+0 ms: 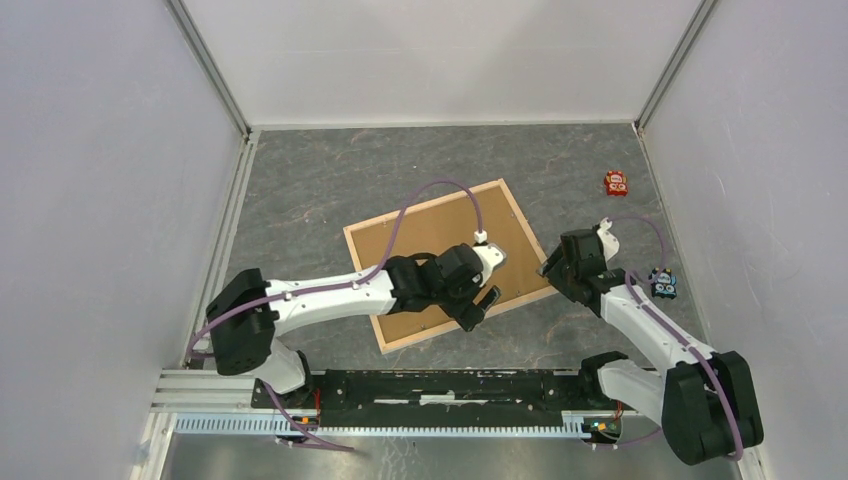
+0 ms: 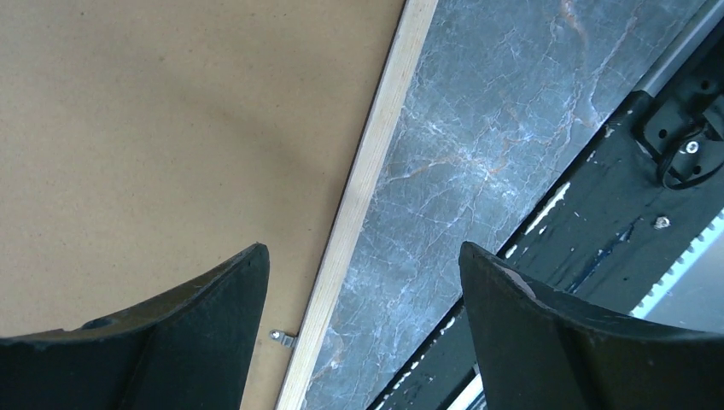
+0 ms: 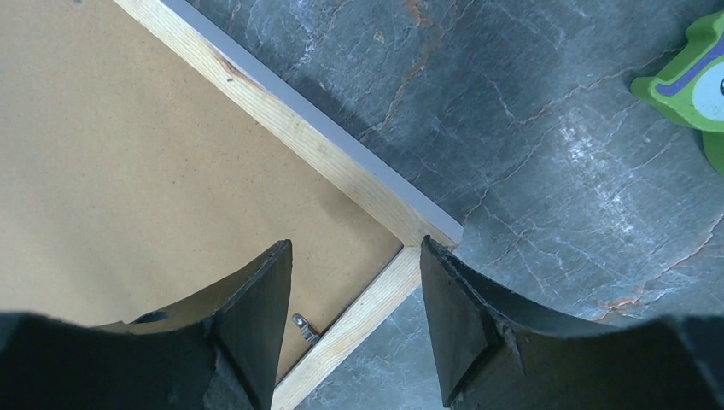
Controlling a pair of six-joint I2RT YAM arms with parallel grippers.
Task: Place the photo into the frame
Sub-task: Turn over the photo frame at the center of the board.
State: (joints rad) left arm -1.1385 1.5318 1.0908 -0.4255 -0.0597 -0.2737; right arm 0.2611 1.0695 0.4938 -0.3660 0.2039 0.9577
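frame (image 1: 422,205) of pale wood lies flat on the grey marbled table (image 1: 330,170), turned at an angle near the middle, back side up. the brown backing board (image 1: 420,235) fills it from rail to rail.

the left end effector (image 1: 480,308) reaches across the board to the frame's near right rail. it is released, with nothing between the fingers. in the left wrist view the end effector (image 2: 360,252) straddles that rail (image 2: 376,154): one finger is over the board (image 2: 171,128), the other over bare table (image 2: 478,154). a small metal clip (image 2: 283,338) sits on the board just inside the rail. whether the fingertips touch anything cannot be told.

the right end effector (image 1: 552,268) is at the frame's right corner. it too is released and grasps nothing. from the right wrist, the end effector (image 3: 355,243) has the corner between its fingers, one finger above the board (image 3: 128,171) and the other above the table (image 3: 555,171). the two rails (image 3: 333,158) meet there, and a grey strip shows along the outer side of one. another metal clip (image 3: 305,326) sits just inside the corner.

a red toy (image 1: 616,183) lies on the table well off to the far right. a small dark toy (image 1: 664,285) sits beside the right arm. a green toy (image 3: 696,77) shows at the upper right edge of the right wrist view; which of the two it is cannot be told.
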